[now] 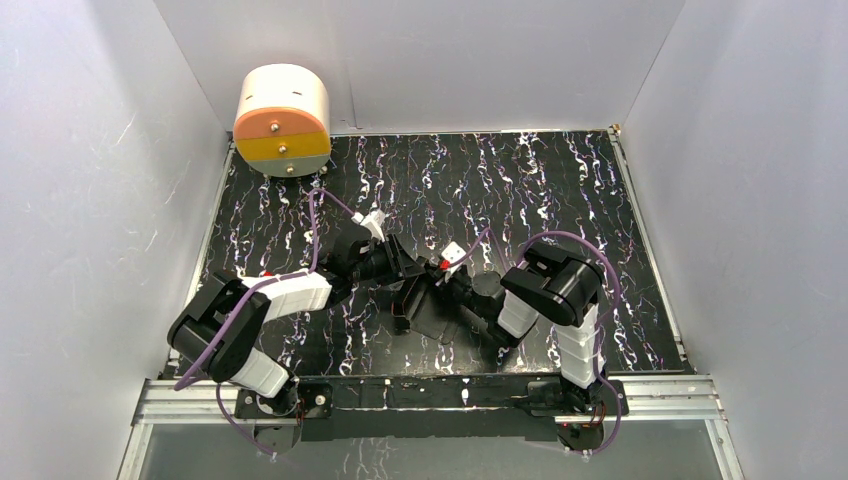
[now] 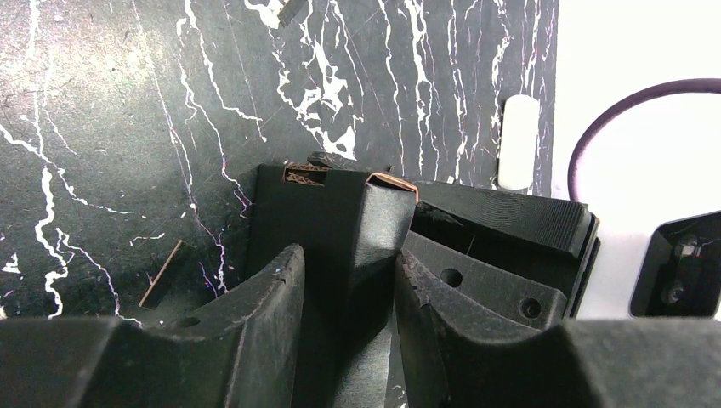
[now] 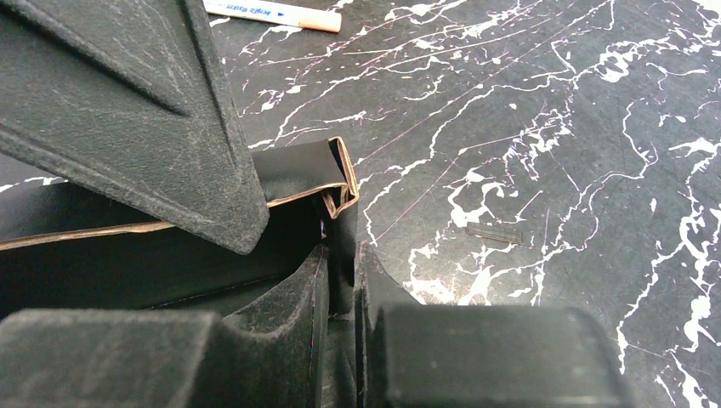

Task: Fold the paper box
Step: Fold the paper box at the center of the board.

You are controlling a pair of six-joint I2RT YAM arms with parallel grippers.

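End effectors (image 2: 344, 289) (image 3: 340, 272) close together, both on paper box (image 2: 323, 212)

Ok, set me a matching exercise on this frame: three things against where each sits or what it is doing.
Things:
1. paper box
2. cream drum
3. right arm's fingers

Places or states:
A. far left corner of the table
B. closed on a thin card wall
C. mid-table, between the two arms

Pairs: 1-C, 2-A, 3-B.

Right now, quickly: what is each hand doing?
Left hand: closed on the paper box.
Right hand: closed, pinching a wall of the same box.
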